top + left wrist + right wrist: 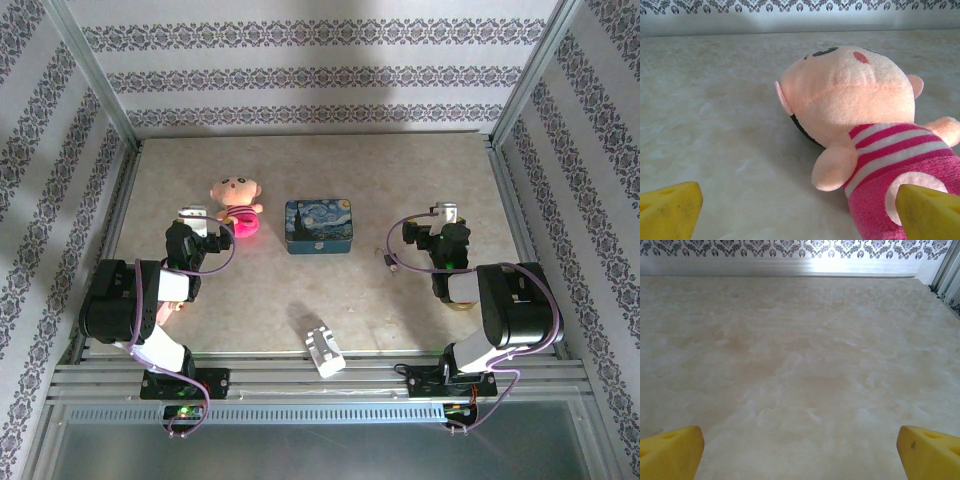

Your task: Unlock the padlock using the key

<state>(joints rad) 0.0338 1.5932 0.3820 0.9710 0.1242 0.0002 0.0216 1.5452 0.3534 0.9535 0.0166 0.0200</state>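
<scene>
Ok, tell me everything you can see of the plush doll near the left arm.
The plush doll looks like soft fabric: a peach head with small ears, dark eyes, black at the back of the head, a pink-and-white striped top, a magenta bottom with a peach oval, and stubby arms. It lies face up on the table, head toward the far wall, left of the blue tin and apart from it.

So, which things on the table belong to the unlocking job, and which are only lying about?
For the job: perhaps the padlock, a tiny dark thing beside the right arm, too small to be sure; the key I cannot make out.
Lying about: plush doll, blue starry-night tin, white plastic piece.
</scene>
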